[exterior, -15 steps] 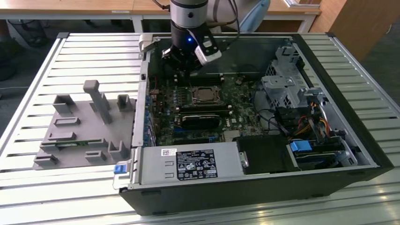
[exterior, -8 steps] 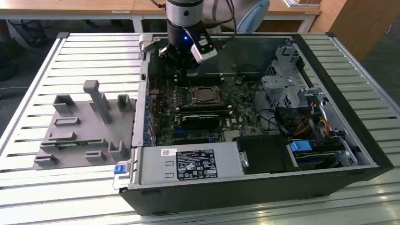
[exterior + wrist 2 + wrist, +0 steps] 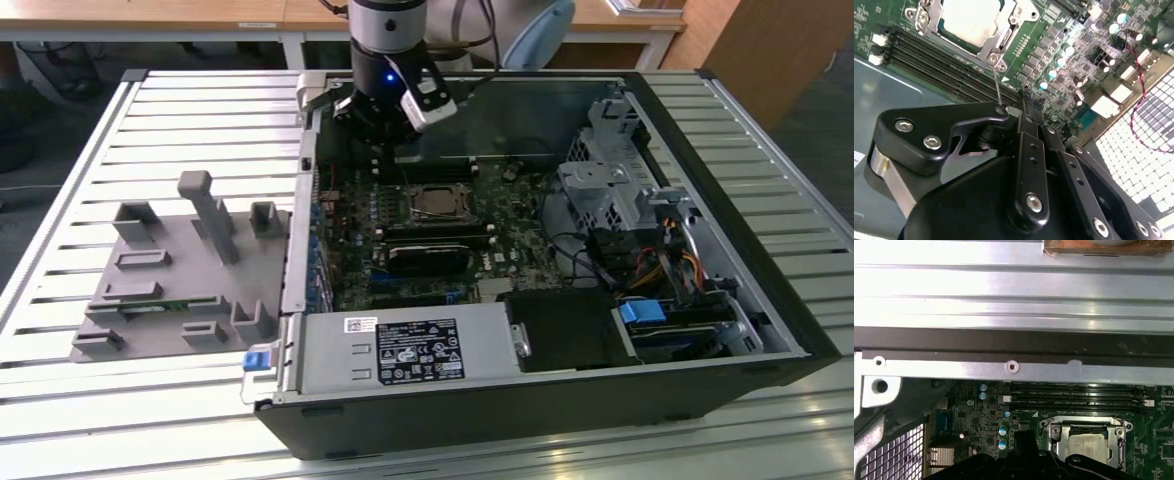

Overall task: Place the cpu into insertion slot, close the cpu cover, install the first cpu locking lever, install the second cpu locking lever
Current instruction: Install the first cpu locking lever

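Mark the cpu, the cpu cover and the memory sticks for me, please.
cpu (image 3: 969, 20): second wrist view, middle of its silvery face.
cpu cover (image 3: 988, 49): second wrist view, frame edge beside the cpu.
memory sticks (image 3: 1074, 392): first wrist view, top edge of one stick.

grey fixture (image 3: 147, 300), power supply (image 3: 400, 352), memory slots (image 3: 939, 67)

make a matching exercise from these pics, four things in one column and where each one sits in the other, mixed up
Things:
1. cpu
2. hand
3. grey holder
4. power supply

Places:
A. on the slatted table, at the exterior view's left of the case
B. in the socket, framed by the cpu cover
C. silver labelled box along the case's near side
D. above the motherboard, beside the socket

Pairs: 1-B, 2-D, 3-A, 4-C
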`<state>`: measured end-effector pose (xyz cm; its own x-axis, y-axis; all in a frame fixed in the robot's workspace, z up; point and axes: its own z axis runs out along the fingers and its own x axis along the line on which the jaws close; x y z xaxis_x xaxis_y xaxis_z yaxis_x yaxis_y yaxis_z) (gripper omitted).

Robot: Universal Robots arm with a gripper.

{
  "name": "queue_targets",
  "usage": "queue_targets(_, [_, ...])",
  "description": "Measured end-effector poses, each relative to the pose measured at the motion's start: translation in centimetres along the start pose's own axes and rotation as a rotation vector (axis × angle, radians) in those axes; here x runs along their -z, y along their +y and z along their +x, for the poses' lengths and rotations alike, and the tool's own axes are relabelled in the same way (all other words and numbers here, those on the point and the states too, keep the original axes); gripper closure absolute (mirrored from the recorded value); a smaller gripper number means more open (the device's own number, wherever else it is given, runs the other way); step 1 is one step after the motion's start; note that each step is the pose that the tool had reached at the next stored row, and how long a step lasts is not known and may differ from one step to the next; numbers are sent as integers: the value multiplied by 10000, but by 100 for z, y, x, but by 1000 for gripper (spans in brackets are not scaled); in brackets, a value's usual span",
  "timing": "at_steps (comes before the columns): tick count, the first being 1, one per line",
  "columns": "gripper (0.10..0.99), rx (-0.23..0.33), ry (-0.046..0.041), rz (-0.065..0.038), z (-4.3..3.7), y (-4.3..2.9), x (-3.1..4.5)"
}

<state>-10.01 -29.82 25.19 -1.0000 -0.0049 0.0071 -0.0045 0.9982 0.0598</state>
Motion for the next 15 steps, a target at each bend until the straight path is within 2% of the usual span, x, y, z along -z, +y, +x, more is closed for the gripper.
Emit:
queue_targets(4, [980,-1,0,0,-2,69,-5])
queue_targets(7, [980,0,1,1,-40,81,-5])
queue_targets(11, [980,-1,1,0,-147,83,-7])
queue_targets(15, [980,-1,0,-1,-305,84,-10])
